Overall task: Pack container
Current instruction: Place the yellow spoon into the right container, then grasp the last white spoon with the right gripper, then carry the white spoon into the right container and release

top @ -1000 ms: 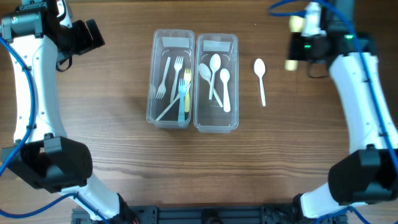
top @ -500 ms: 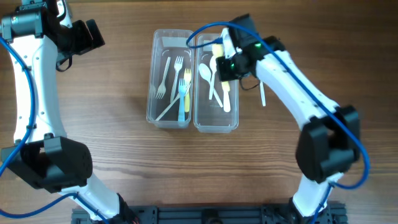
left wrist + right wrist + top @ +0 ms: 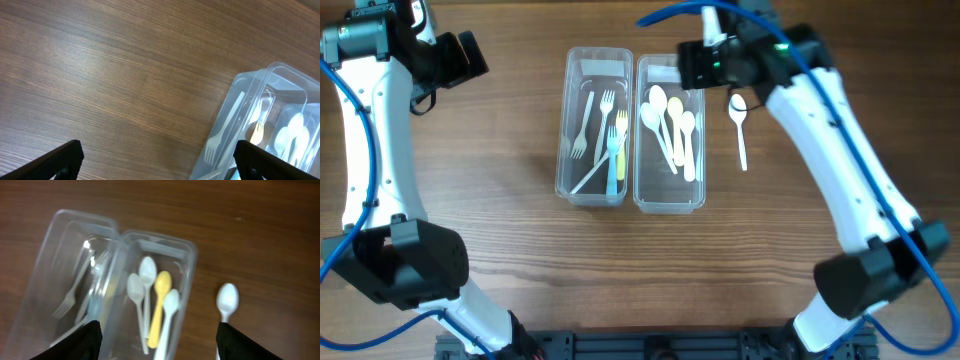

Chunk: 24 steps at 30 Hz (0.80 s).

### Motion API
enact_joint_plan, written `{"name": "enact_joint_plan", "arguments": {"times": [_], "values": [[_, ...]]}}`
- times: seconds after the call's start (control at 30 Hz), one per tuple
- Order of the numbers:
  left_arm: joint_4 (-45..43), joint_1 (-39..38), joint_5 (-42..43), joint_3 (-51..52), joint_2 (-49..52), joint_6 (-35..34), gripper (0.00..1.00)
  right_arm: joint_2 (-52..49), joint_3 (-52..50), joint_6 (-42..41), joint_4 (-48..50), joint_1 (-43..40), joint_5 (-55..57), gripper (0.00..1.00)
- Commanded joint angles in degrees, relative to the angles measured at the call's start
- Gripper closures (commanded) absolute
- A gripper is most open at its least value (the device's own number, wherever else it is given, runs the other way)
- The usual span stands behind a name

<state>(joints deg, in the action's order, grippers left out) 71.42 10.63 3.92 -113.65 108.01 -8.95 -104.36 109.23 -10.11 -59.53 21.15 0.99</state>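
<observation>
The yellow spoon [image 3: 160, 300] is now seen lying in the right-hand container [image 3: 670, 203], laid among the white spoons [image 3: 657, 100] with its bowl towards the far end. A second ago it was carried well off to the right of the containers, and half a second ago it was held just above this compartment, so a release has just been made. By this the spoon compartment is judged to be one item nearer full. One white spoon [image 3: 741, 135] is left on the worktop [image 3: 520, 260], just beside the right wall of that container, so the packing is not yet judged complete. The forks [image 3: 605, 140] are kept in the left-hand container [image 3: 590, 198], which is set touching its neighbour. The right pincer [image 3: 157, 342] is shown above the far end of the spoon compartment with its fingers [image 3: 80, 342] spread apart. Nothing is pinched between them and no spoon is touched. The left pincer [image 3: 160, 162] is held far off at the left over bare worktop, beside the fork container's outer wall. It is spread fully and left empty.
</observation>
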Motion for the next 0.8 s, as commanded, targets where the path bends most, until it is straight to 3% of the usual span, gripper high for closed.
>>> {"name": "enact_joint_plan", "arguments": {"times": [0.0, 0.2, 0.6, 0.77], "values": [[0.0, 0.1, 0.1, -0.7, 0.7, -0.5, 0.00, -2.9, -3.1, 1.1, -1.1, -1.8, 5.4, 0.27], [0.0, 0.1, 0.1, -0.7, 0.7, -0.5, 0.00, -10.4, -13.3, 1.0, 4.6, -5.3, 5.4, 0.29], [0.0, 0.2, 0.1, -0.7, 0.7, -0.5, 0.00, -21.5, -14.1, 3.8, 6.9, -14.0, 0.0, 0.40], [0.0, 0.1, 0.1, -0.7, 0.7, -0.5, 0.00, -24.1, -14.1, 4.2, 6.4, -14.0, -2.4, 0.35]]}}
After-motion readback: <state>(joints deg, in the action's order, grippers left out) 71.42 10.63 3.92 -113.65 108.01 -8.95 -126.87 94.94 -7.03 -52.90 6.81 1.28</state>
